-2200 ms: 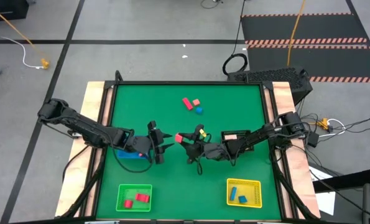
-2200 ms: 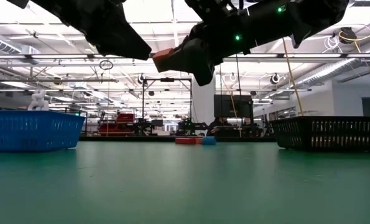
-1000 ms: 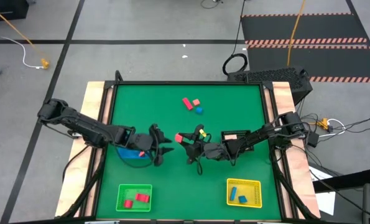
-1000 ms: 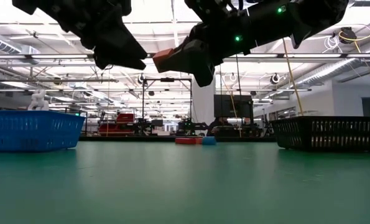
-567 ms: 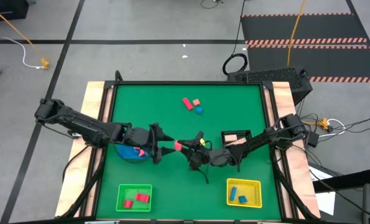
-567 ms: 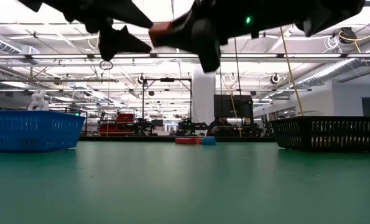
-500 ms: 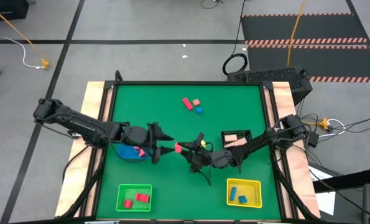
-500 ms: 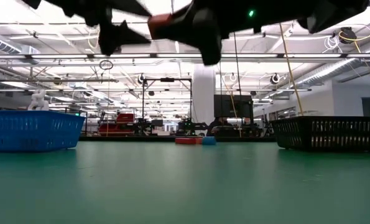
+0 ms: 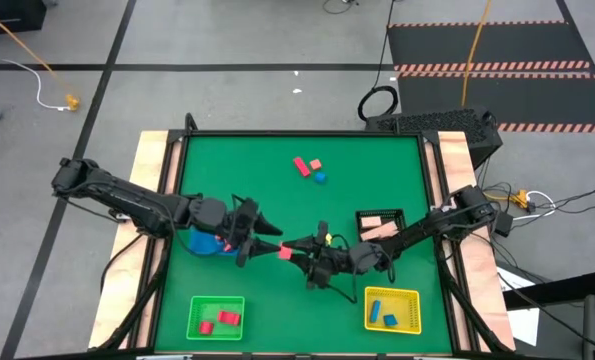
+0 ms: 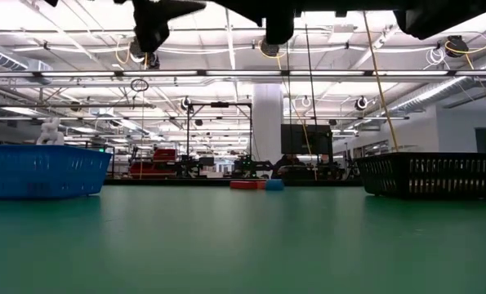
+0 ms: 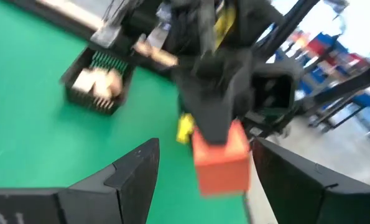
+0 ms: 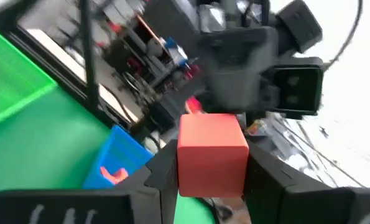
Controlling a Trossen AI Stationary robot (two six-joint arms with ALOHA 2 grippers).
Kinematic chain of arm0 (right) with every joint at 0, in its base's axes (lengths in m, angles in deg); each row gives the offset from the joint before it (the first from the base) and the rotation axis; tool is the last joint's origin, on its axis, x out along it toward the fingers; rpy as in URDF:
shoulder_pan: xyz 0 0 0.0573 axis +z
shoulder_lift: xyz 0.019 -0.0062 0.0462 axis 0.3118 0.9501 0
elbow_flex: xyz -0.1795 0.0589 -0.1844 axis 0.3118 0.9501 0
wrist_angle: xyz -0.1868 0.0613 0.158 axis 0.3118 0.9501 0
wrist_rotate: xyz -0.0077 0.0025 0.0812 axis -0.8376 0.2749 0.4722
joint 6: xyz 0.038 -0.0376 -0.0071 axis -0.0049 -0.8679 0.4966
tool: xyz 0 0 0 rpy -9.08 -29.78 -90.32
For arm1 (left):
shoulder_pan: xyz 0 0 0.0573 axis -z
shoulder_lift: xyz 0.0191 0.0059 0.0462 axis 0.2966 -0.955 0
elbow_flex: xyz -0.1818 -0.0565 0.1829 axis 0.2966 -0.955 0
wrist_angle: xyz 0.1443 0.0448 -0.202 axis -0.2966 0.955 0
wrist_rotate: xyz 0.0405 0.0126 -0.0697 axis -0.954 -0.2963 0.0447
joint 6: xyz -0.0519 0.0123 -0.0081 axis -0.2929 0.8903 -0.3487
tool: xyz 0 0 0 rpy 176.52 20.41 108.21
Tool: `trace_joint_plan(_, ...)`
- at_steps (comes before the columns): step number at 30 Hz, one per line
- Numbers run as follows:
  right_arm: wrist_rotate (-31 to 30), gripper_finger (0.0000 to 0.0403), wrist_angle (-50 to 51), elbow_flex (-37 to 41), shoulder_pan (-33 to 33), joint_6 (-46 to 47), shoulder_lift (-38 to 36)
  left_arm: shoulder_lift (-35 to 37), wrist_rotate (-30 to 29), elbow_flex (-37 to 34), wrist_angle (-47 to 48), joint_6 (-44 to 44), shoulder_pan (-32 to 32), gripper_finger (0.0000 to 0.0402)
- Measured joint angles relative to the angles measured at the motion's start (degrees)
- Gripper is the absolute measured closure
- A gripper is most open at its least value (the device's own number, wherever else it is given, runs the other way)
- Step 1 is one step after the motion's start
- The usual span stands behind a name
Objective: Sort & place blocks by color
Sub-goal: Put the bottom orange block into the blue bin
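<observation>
A salmon-red block (image 12: 212,154) is held in mid-air; a red bar (image 9: 301,166), pink cube (image 9: 316,164) and blue piece (image 9: 320,177) lie clustered.

Overhead, table-level and two wrist cameras share the green table (image 9: 277,190).

The surface (image 9: 377,170) wears a matt green mat edged in pale raw wood. The red block (image 12: 212,153) looks smooth and matt; the black basket (image 10: 430,175) is slotted plastic.
</observation>
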Motion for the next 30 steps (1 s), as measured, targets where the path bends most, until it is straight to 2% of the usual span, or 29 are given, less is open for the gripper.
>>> trace_joint_plan(4,3.4,0.0281,-0.6,-0.5,-0.5,0.2,0.0,0.0,1.9,0.0,-2.0,-0.3,0.0,0.0144)
trace_joint_plan(12,3.3,0.0281,0.0,-3.0,-1.4,-2.8,0.0,-0.8,2.8,0.1,-2.3,-0.4,0.5,0.0144)
trace_joint_plan(19,3.5,0.028,-0.3,-3.2,-2.8,0.5,0.0,-0.8,2.3,0.1,-2.3,1.4,0.8,0.0148)
trace_joint_plan(23,3.4,0.0272,-0.5,-3.2,-2.9,4.2,0.0,-0.8,2.4,0.1,-2.3,1.6,0.4,0.0178)
trace_joint_plan(28,3.1,0.0269,1.4,-3.2,-3.0,4.9,0.0,-0.8,2.7,0.0,-1.8,1.6,-0.7,0.0252)
trace_joint_plan(30,3.0,0.027,1.9,-3.2,-3.0,4.5,0.0,-0.8,2.9,0.0,-1.6,1.3,-0.8,0.0259)
